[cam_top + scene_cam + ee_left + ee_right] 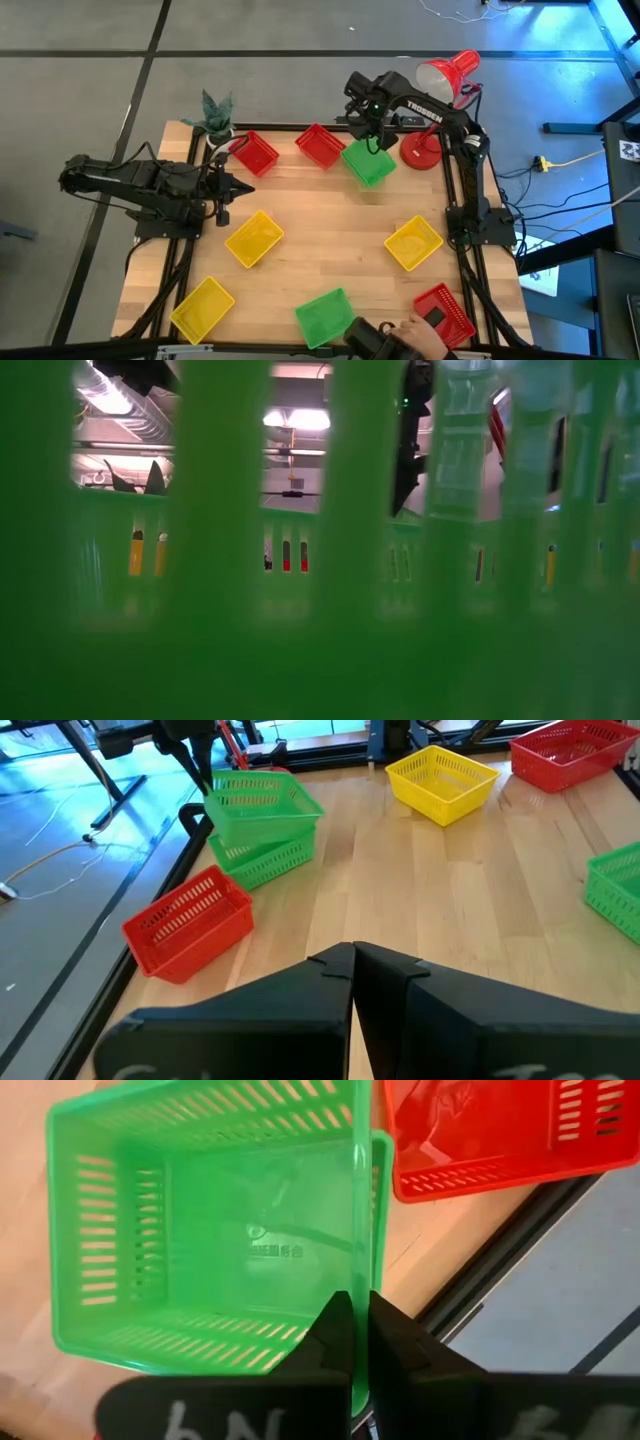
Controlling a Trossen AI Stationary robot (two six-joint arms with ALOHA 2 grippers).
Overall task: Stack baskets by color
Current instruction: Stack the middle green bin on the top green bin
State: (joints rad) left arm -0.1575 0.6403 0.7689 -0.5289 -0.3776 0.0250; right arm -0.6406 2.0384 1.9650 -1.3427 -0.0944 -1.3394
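My right gripper [378, 140] hangs at the table's far right and is shut on a green basket [262, 802]. Right under that basket stands a second green basket [268, 860]. A third green basket [325, 317] sits at the near edge. Three red baskets [255, 152] [320, 145] [443, 312] and three yellow baskets [254, 238] [413, 243] [202, 306] lie singly on the wooden table [330, 225]. My left gripper [245, 187] waits shut at the left, above the table. My right gripper pinches the upper green basket's side wall [362, 1275] near a corner, one finger inside the basket and one outside. The fingers come from above, pointing down. The basket hangs tilted over the lower green basket [380, 1180]; whether its bottom touches that one I cannot tell.
A red desk lamp [440, 85] stands just right of the held basket, and a potted plant [215, 115] stands at the far left corner. A person's hand [405, 333] shows at the near edge. A green basket's lattice [300, 610] fills the low view. Bare wood lies mid-table.
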